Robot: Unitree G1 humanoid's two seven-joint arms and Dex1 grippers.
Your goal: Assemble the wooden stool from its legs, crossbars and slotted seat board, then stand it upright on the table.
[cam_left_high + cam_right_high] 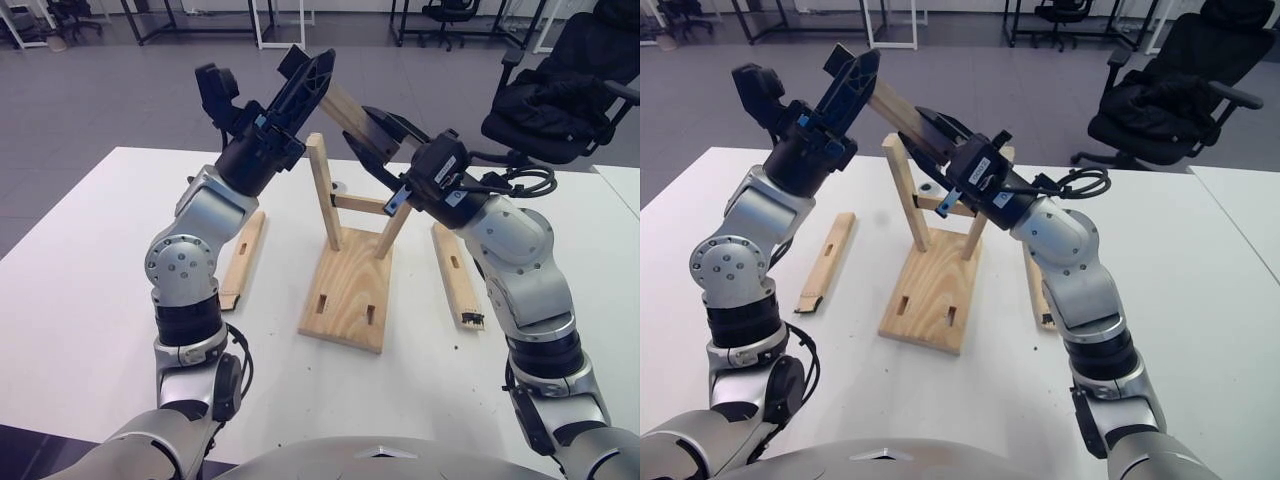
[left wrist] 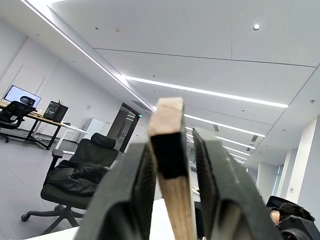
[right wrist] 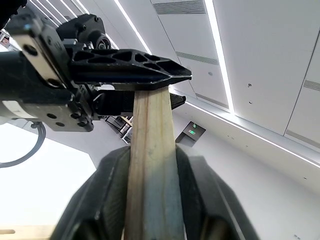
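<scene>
A wooden bar (image 1: 345, 108) hangs in the air above the table, held at both ends. My left gripper (image 1: 312, 72) is shut on its upper end and my right gripper (image 1: 368, 128) is shut on its lower end. The left wrist view shows the bar (image 2: 170, 165) clamped between two dark fingers (image 2: 125, 200). From the right wrist the same bar (image 3: 150, 165) runs up to the left gripper (image 3: 135, 70). Below, the slotted seat board (image 1: 345, 290) lies flat on the table with two legs (image 1: 323, 190) standing in it, joined by a crossbar (image 1: 360, 203).
One loose leg (image 1: 243, 258) lies on the white table (image 1: 90, 290) left of the seat board, another (image 1: 455, 272) to its right. A black office chair (image 1: 560, 90) stands beyond the table's far right corner.
</scene>
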